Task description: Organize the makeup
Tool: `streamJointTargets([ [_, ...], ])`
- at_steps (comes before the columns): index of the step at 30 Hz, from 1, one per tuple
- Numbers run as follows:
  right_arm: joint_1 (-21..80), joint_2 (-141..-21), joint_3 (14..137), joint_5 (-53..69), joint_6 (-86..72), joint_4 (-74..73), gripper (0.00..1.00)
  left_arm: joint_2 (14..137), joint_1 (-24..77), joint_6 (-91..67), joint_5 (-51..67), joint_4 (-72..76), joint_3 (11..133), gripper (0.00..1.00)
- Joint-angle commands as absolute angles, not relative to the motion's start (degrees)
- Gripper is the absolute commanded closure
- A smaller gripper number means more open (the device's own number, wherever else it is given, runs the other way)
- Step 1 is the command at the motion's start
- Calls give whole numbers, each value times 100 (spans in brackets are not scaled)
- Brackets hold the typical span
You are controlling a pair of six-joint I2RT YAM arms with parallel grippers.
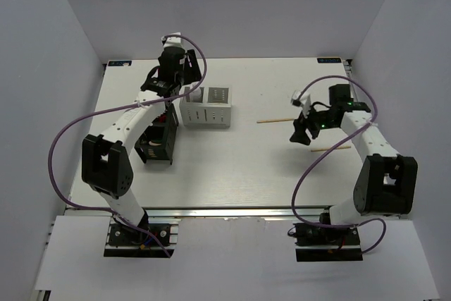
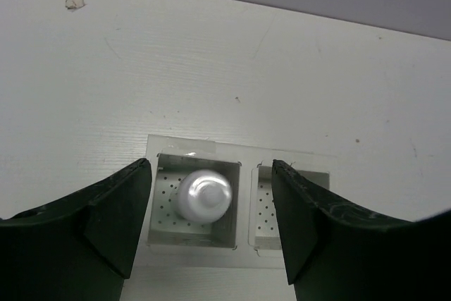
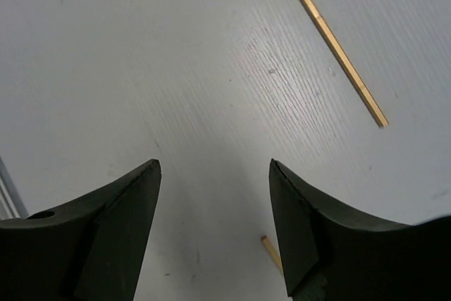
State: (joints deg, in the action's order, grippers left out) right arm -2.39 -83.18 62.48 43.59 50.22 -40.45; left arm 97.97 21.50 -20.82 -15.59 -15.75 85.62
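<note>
From above, a white table (image 1: 246,174) sits inside pale grey walls (image 1: 56,26); the tags (image 1: 120,63) at its back corners are too small to read. The left gripper (image 1: 156,84) hangs over a white box (image 1: 208,116), with a black holder (image 1: 158,142) alongside. The right gripper (image 1: 303,134) sits between the far stick (image 1: 275,120) and the near stick (image 1: 331,149), both lying roughly left to right.

Left wrist: the jaws are wide and empty above the box, where a bottle (image 2: 204,195) stands upright in the compartment on the view's left.

Right wrist: the jaws are wide and empty, and the far stick lies diagonally on bare table.
</note>
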Motion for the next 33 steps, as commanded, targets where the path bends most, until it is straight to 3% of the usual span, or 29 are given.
streamJointTargets([
  [1, 473, -8551, 6364, 3631, 6792, -4141, 31, 9335, 2171, -2118, -1362, -1538, 8868, 21],
  [7, 1037, -9604, 7073, 3146, 7295, -3287, 30, 8746, 2171, -2092, -1292, -1828, 9018, 22],
  [10, 1116, -10562, 8188, 3147, 6883, -3400, 30, 8246, 2171, -2223, -1143, -1881, 8720, 37],
  [11, 1134, -11052, 8513, 3181, 6795, -3671, 30, 7809, 2171, -2311, -1021, -1837, 8371, 51],
  [14, 1195, -11626, 9596, 3252, 6732, -4068, 28, 6852, 2171, -2548, -818, -1732, 7737, 59],
  [18, 1318, -12014, 9879, 3296, 7109, -4289, 28, 5741, 2171, -3075, -511, -1871, 6708, 41],
  [25, 1468, -12181, 9800, 3357, 7901, -4728, 28, 4071, 2171, -3770, -422, -2206, 4995, 24],
  [33, 1538, -12700, 10212, 3138, 7980, -4887, 30, 3015, 2171, -4412, -536, -2504, 4298, 20],
])
